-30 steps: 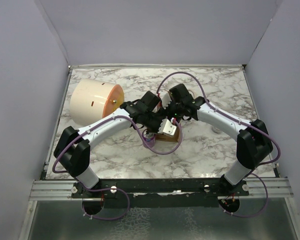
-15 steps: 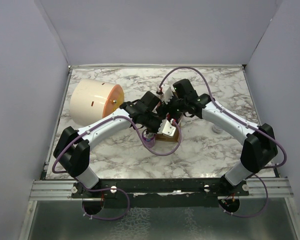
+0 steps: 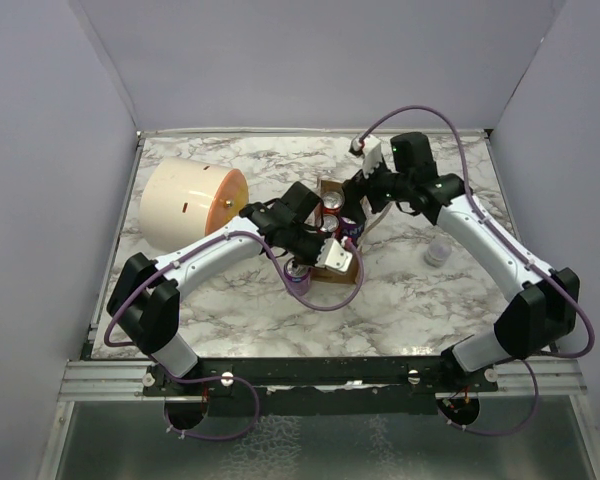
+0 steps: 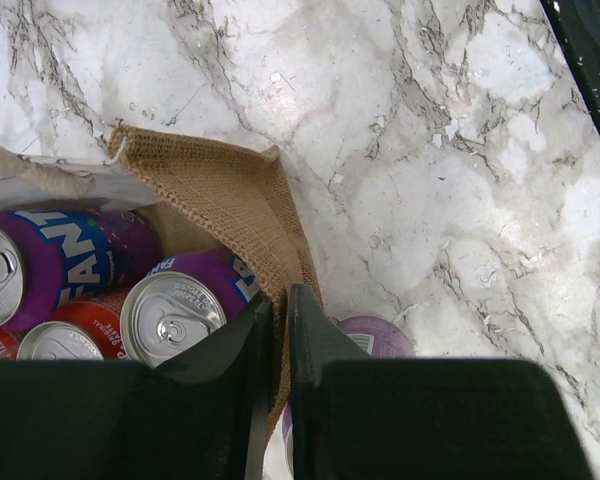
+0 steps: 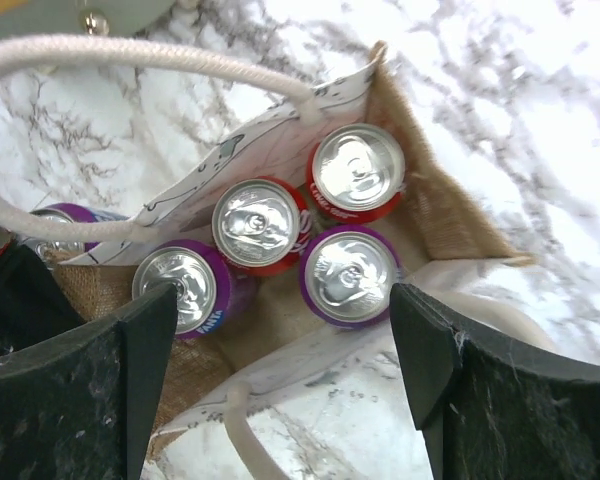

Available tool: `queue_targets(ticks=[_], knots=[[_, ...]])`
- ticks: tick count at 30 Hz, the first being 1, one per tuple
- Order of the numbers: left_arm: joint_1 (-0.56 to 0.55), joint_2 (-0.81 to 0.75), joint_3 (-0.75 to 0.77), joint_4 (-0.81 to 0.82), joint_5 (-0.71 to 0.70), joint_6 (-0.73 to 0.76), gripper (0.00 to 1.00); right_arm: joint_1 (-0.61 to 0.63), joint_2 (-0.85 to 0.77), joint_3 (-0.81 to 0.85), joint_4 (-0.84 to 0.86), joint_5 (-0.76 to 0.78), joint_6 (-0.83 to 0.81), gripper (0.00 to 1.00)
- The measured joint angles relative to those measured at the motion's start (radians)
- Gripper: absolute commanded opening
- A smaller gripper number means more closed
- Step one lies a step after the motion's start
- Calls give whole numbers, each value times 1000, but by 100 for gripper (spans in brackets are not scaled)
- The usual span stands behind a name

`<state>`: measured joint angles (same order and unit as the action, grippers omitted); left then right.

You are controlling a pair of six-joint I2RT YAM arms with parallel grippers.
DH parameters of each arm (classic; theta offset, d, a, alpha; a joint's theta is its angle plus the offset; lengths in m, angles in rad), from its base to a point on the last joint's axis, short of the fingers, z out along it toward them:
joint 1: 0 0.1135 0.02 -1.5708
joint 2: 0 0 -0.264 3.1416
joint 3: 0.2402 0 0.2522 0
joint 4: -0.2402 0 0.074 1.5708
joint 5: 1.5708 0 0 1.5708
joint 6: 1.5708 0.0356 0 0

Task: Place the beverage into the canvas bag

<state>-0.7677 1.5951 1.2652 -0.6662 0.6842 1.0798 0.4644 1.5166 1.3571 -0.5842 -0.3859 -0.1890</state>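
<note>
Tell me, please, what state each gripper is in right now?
Left gripper: shut on the wall of the canvas bag.
Right gripper: open, holding nothing, above the bag.

On your marble table [image 3: 410, 300], you have a large cream cylinder [image 3: 180, 207] lying on its side at the far left, its orange end facing the middle; a small pale object [image 3: 435, 251] sits toward the right.

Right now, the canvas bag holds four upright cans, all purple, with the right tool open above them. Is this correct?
Not all purple. The right wrist view shows two red cans and two purple cans upright in the canvas bag; the right tool is open above them.
</note>
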Motion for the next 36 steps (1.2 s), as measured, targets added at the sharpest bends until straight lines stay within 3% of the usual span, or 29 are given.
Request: queue_targets(ticks=[5, 12, 20, 28, 36], knots=[[0, 0, 39, -19, -1, -43, 28, -35, -99, 24, 1, -24, -27, 86], [0, -14, 79, -47, -3, -114, 67, -72, -212, 33, -2, -58, -69, 86], [0, -161, 58, -90, -91, -199, 93, -171, -278, 21, -30, -112, -94, 87], [60, -341, -119, -100, -148, -264, 99, -267, -333, -19, -30, -182, -92, 88], [97, -383, -317, -21, -274, -342, 99, -299, -353, -45, -30, -206, -87, 89]])
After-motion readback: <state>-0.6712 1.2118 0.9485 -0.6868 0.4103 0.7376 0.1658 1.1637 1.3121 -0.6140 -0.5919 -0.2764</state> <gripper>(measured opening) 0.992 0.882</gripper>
